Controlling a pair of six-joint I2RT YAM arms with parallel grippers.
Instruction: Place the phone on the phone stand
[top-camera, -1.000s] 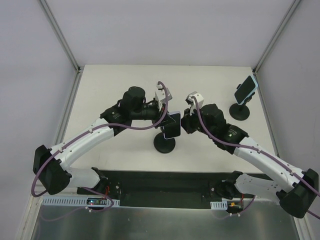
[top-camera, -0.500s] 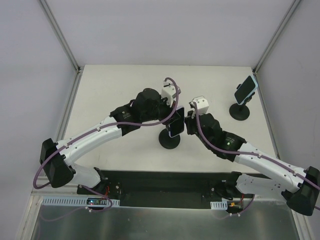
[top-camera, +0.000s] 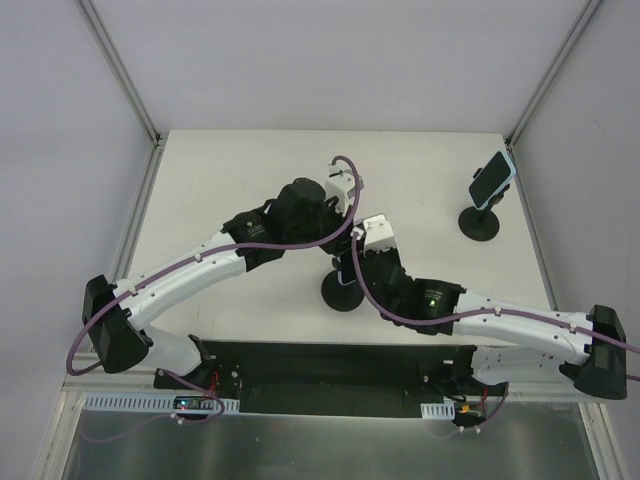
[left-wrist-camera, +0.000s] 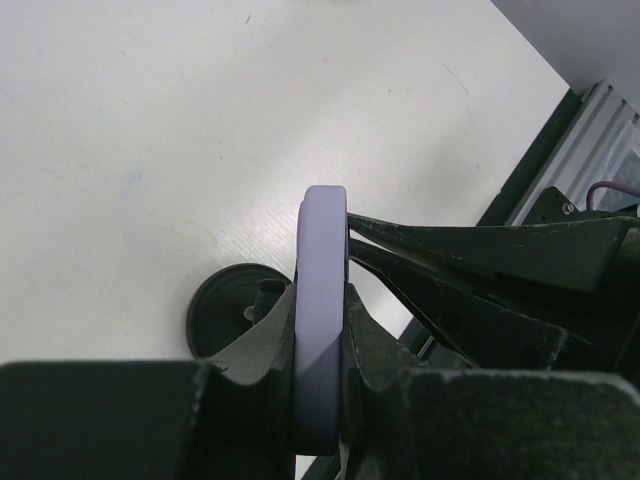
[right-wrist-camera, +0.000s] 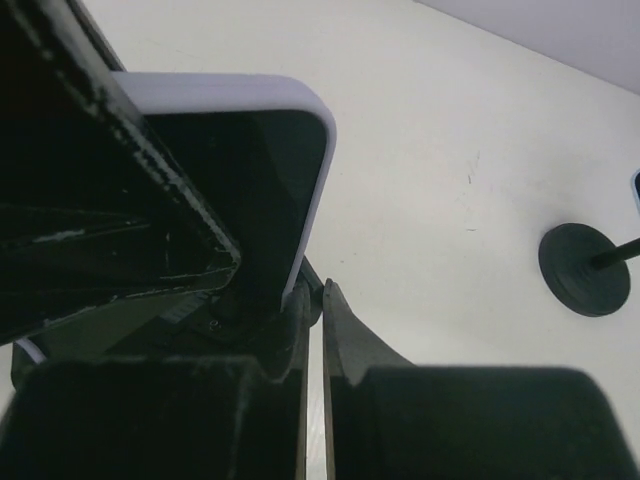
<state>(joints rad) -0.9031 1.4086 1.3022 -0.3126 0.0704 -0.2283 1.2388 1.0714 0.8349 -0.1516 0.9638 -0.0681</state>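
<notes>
My left gripper (top-camera: 345, 243) is shut on a phone in a lavender case (left-wrist-camera: 322, 300), held edge-up over the black round phone stand (top-camera: 343, 292). In the left wrist view the stand's base (left-wrist-camera: 232, 315) lies just left of the phone. The right wrist view shows the phone's dark screen (right-wrist-camera: 250, 190) close on the left. My right gripper (right-wrist-camera: 315, 300) is shut with only a hairline gap and nothing between its tips. It sits right beside the phone's lower end and the stand's top. The stand's cradle is hidden by both grippers.
A second phone (top-camera: 492, 178) rests on another black stand (top-camera: 480, 222) at the table's right back. That stand also shows in the right wrist view (right-wrist-camera: 585, 255). The table's dark front edge (left-wrist-camera: 530, 170) runs in front of the grippers.
My right arm has swung left, bringing its gripper against the stand and phone. My left gripper with the phone has shifted slightly right over the stand.
</notes>
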